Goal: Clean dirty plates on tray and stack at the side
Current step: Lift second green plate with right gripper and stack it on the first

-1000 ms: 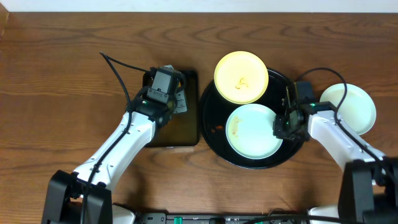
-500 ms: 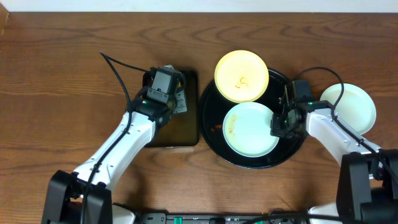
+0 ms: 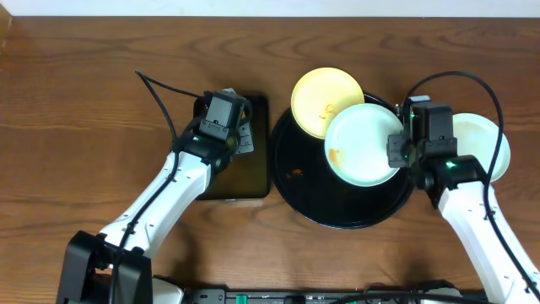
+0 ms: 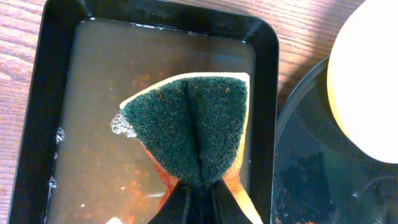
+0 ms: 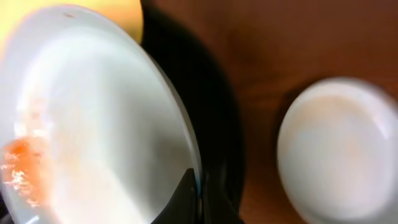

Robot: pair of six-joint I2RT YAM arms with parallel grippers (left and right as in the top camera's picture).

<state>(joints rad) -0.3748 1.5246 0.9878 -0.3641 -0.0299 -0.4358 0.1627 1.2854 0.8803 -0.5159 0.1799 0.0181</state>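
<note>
My right gripper [image 3: 397, 154] is shut on the right rim of a pale mint-white plate [image 3: 361, 143] and holds it lifted above the black tray [image 3: 304, 198]. This plate has an orange smear at its left and partly covers the pale yellow plate [image 3: 321, 100] at the tray's back edge. In the right wrist view the fingers [image 5: 188, 198] pinch the plate's edge [image 5: 99, 124]. Another white plate [image 3: 488, 145] lies on the table right of the tray. My left gripper [image 4: 198, 200] is shut on a green and yellow sponge [image 4: 193, 124] over the basin.
A rectangular black basin [image 4: 37, 124] of brownish water stands left of the tray, close against its rim. A black cable [image 3: 160, 93] runs over the table behind the left arm. Small orange crumbs [image 3: 295, 174] lie on the tray floor.
The right gripper shut on the mint-white plate's rim and raised it up and toward the back right, so it now overlaps the yellow plate. The left arm has not moved.
</note>
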